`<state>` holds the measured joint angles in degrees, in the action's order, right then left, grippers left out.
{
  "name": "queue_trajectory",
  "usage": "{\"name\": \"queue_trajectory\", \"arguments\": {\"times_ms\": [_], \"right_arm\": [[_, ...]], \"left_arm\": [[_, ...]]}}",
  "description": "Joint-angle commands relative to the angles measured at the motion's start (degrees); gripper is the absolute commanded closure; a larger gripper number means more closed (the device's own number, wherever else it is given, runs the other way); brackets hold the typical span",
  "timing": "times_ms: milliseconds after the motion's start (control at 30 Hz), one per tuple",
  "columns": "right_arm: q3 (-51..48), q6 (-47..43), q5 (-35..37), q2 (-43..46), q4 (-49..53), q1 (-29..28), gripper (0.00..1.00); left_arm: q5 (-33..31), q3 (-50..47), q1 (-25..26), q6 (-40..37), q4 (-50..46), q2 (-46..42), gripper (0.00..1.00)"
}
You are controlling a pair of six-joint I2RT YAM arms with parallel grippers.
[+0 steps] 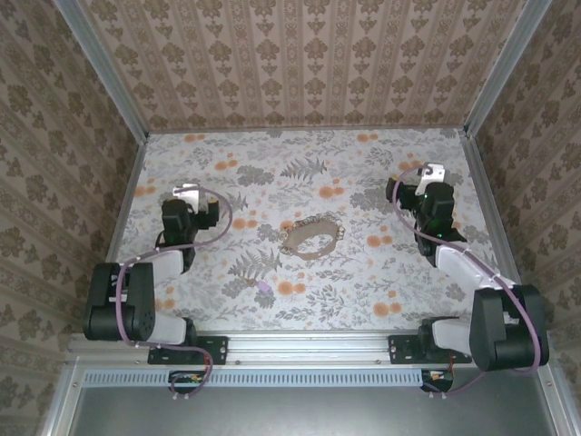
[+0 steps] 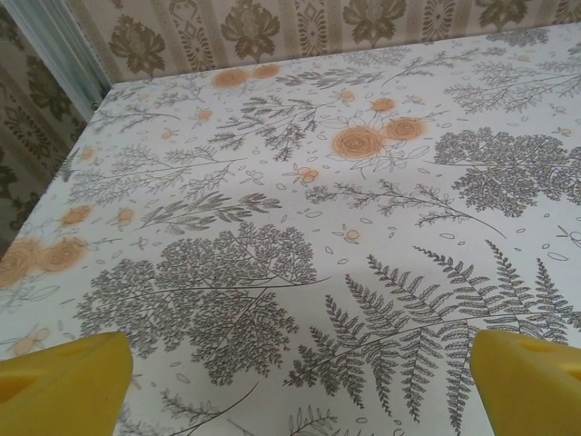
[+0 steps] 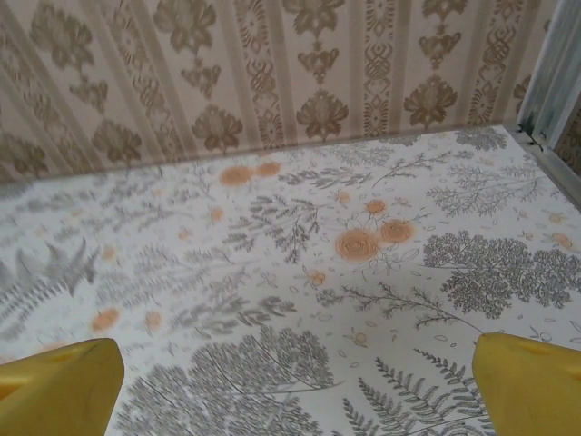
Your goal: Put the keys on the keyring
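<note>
Left pincer (image 1: 186,192) and right pincer (image 1: 431,173) both gape wide, holding nothing, above the floral surface (image 1: 381,272). Between them, well apart from each, lies the keyring (image 1: 329,222), with the keys (image 1: 292,244) off to its left.

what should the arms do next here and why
Probably swing the left end effector toward the keyring lying mid-table. It and the right end effector both stand open, holding nothing, each off to its own side. The keys lie apart from the ring, untouched, so an approach has to come first.
</note>
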<state>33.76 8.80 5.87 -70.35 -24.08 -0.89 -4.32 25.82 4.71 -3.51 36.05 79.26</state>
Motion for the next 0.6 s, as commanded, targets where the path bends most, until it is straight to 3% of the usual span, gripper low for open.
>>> {"name": "queue_trajectory", "arguments": {"times_ms": [0,267,567], "right_arm": [[3.2,7.4,0.9,1.4,12.7,0.4,0.00],[4.7,14.8,-14.6,-0.4,15.7,-0.1,0.01],[9.4,19.3,-25.4,-6.0,27.9,-3.9,0.19]], "left_arm": [[-5.0,3.9,1.5,1.5,-10.5,-3.7,0.03],[-7.7,13.1,6.3,12.4,-31.5,-11.1,0.03],[-2.1,17.6,15.3,21.0,-42.5,-13.4,0.07]]}}
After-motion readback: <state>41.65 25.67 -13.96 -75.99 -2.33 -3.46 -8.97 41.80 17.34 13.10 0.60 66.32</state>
